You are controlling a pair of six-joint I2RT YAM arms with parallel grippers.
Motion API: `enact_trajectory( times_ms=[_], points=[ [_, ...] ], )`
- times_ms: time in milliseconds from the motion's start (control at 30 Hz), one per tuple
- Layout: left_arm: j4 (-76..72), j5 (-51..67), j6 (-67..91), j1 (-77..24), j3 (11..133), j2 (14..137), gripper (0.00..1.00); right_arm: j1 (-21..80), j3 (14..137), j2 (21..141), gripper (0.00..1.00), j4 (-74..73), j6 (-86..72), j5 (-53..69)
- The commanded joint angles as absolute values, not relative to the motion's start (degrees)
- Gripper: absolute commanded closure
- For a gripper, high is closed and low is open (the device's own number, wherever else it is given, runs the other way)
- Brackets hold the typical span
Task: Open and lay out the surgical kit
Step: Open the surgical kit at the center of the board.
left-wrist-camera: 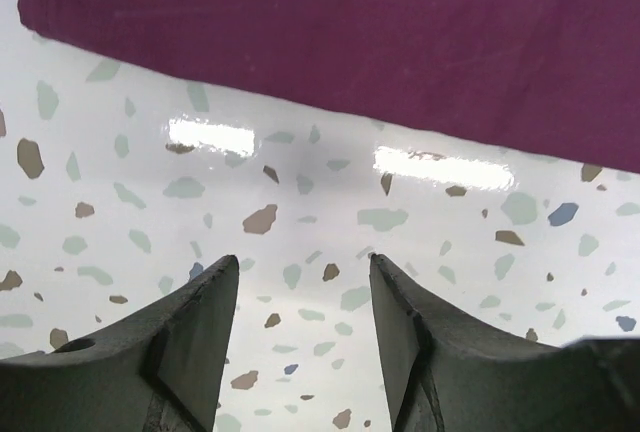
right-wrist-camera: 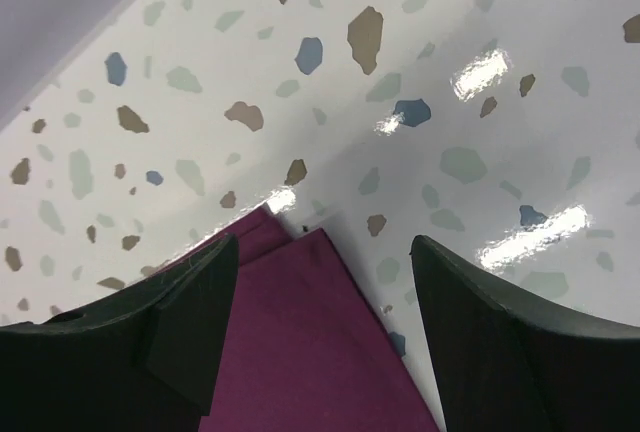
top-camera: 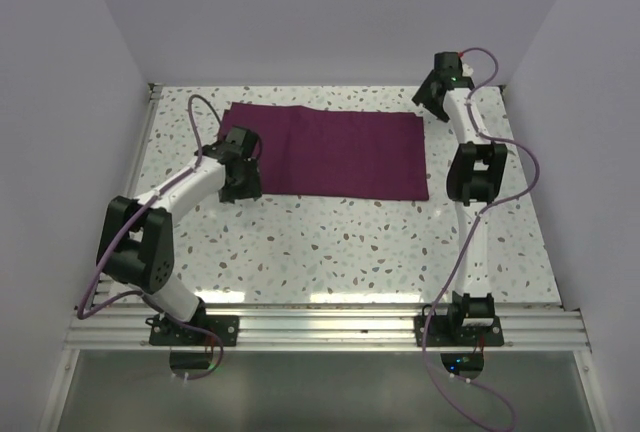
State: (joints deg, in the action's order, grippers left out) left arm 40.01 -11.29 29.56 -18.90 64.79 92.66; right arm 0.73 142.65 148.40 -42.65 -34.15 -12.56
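The left gripper (left-wrist-camera: 300, 262) had its jaws apart with nothing between them. In the left wrist view both fingers (left-wrist-camera: 190, 332) stood over bare speckled table (left-wrist-camera: 300, 182), just short of the near long edge of the dark purple cloth wrap (left-wrist-camera: 350, 32). The right gripper (right-wrist-camera: 325, 242) also had its jaws apart. In the right wrist view a corner of the cloth wrap (right-wrist-camera: 300, 342) lay in the gap below them, showing two layers slightly offset at the tip. Whether either finger touched the fabric could not be told. In the top view the cloth wrap (top-camera: 330, 152) lay flat and closed as a wide rectangle on the far half of the table (top-camera: 330, 252). The left gripper (top-camera: 243, 184) sat at its near left edge, pointed downward; the left forearm ran from a raised elbow at the table's left side. The right gripper (top-camera: 432, 102) hung at the far right corner of the wrap, the right arm stretched almost straight away from its base, near the back wall (top-camera: 330, 12).
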Motion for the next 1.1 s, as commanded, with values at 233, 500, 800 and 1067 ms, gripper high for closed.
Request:
enact_trajectory(
  times_ms=[233, 500, 800, 1067],
  points=[
    [42.80, -13.45, 33.22, -18.90, 60.12, 88.15, 0.41, 1.05, 145.02, 154.16, 0.39, -39.37, -36.04, -11.69],
    [43.24, -13.97, 33.92, -18.98, 59.94, 87.71, 0.41, 1.14, 139.67, 153.46, 0.63, -39.55, -36.21, -10.28],
    [43.68, -13.97, 34.54, -19.78, 58.71, 86.58, 0.41, 1.14, 135.18, 152.31, 0.77, -39.46, -35.68, -9.41],
    [44.65, -14.50, 34.72, -19.95, 57.92, 84.82, 0.41, 1.32, 133.07, 151.70, 0.95, -39.29, -36.12, -7.47]
  ],
)
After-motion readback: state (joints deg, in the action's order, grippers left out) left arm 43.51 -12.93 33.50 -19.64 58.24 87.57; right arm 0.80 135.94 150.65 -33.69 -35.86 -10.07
